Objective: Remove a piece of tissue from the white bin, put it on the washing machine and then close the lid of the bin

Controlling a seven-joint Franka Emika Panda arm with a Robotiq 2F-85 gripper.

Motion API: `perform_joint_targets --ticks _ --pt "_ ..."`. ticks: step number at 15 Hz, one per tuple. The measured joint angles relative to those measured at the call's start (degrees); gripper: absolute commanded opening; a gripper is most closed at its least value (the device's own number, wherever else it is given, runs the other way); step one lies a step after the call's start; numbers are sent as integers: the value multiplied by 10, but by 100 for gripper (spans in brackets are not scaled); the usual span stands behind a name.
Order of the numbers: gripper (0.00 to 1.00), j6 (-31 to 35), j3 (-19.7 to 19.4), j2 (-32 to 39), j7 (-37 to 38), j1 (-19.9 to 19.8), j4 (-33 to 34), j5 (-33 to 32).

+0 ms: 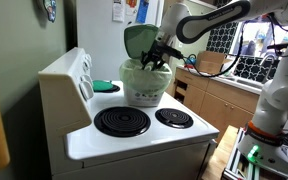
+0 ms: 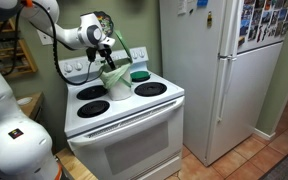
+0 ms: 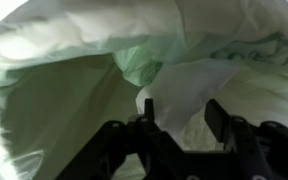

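A: The white stove top [image 1: 144, 141] is shown, three coil burners [image 1: 121, 121] left bare.
B: The white bin [image 1: 144, 88] is carried at the back. Something green [image 2: 139, 75] is set just beside it.

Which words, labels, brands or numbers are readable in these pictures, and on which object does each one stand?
None can be read.
Papers on the fridge side: blurred.
Photos on its door: too small.
Stove control panel: markings too small.
Bin liner: no readable print.
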Motion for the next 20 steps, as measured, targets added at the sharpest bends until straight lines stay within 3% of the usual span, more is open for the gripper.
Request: perform_joint_targets --ticks 4,8,12,16,20 --pt "0 3 -5 -3 3 3 1 -5" --pt "0 5 -7 -25 37 9 7 2" --pt "0 -4 -9 -67 48 19 21 69" --pt "0 -122 -26 -108 14 48 59 213" --pt "0 -275 -30 -119 8 55 85 257"
